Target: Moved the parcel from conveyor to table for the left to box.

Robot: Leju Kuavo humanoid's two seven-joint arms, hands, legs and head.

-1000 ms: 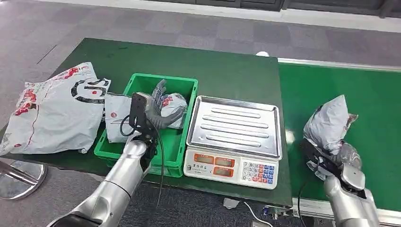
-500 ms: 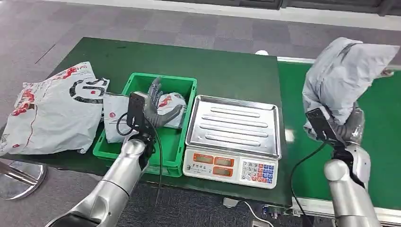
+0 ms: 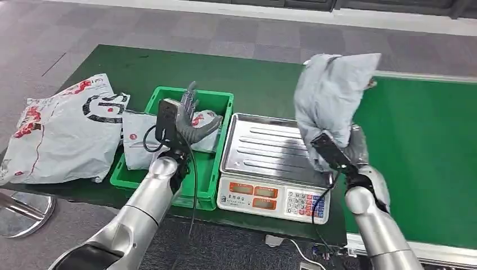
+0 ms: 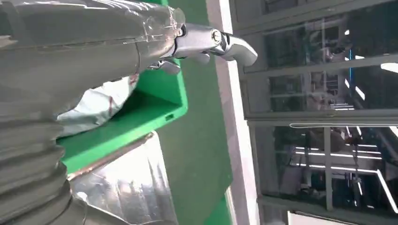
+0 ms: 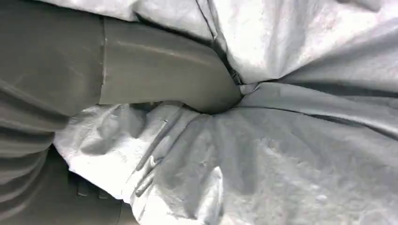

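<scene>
You see the right hand [image 3: 354, 151] gripping the crumpled grey plastic parcel [image 3: 329, 95] above the steel scale tray [image 3: 264, 147]; left hand [image 3: 188, 122] w/ fingers spread, holding nothing, over the green plastic crate [image 3: 216, 98].

Weighing scale [image 3: 274, 171] beside printed mailer bags [image 3: 64, 132]

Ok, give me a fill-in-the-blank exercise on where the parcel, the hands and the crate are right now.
1. The right hand holds the grey parcel in the air above the ____ tray of the scale.
2. The left hand hovers with fingers spread over the ____ crate.
3. The conveyor belt lies on the robot's ____ side.

Missing words: metal; green; right
</scene>
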